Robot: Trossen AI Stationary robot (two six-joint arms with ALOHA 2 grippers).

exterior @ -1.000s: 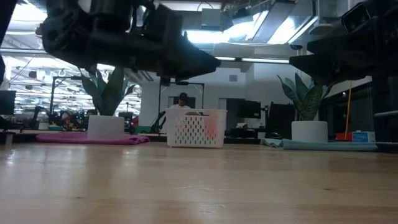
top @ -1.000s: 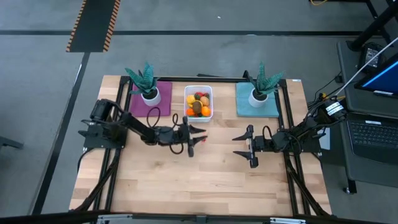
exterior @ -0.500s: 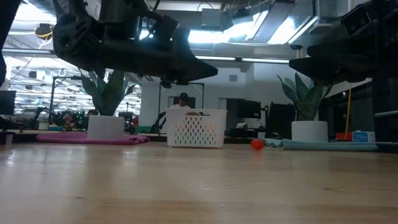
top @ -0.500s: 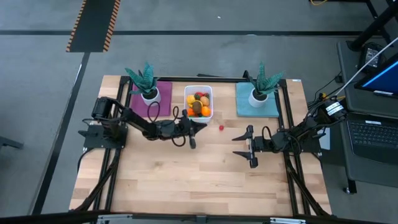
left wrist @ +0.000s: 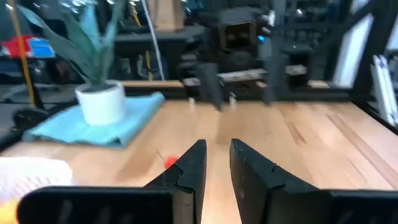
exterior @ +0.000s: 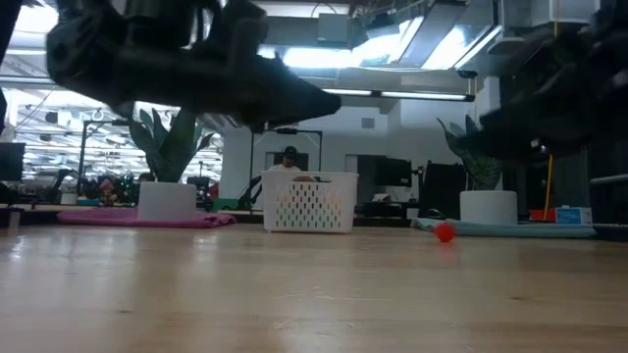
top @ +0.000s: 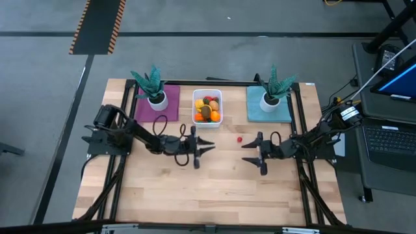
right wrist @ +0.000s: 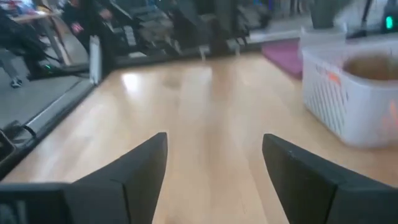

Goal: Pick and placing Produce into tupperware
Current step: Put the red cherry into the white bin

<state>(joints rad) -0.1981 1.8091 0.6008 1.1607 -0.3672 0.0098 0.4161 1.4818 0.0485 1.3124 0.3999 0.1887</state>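
The white tupperware tub [top: 207, 107] stands at the table's far middle and holds several pieces of produce: orange, yellow, red and brown. One small round red piece [top: 239, 138] lies loose on the wood to the right of and nearer than the tub, also showing in the low view [exterior: 445, 232] and the left wrist view [left wrist: 169, 162]. My left gripper [top: 209, 146] hovers open with a narrow gap [left wrist: 216, 152], left of the red piece. My right gripper [top: 249, 153] hovers open wide [right wrist: 214, 149], just right of and nearer than the piece. Neither holds anything.
Two teal spiky plants in white pots stand on the far side, one on a purple mat [top: 159, 105] left of the tub, one on a teal mat [top: 268, 105] right of it. Bare wood stretches across the table's near half [top: 208, 188].
My left gripper swung toward the tub, then drew back toward the near edge. A small red piece appeared on the table right of the tub and rolled further right and nearer. My right gripper moved slightly lower.
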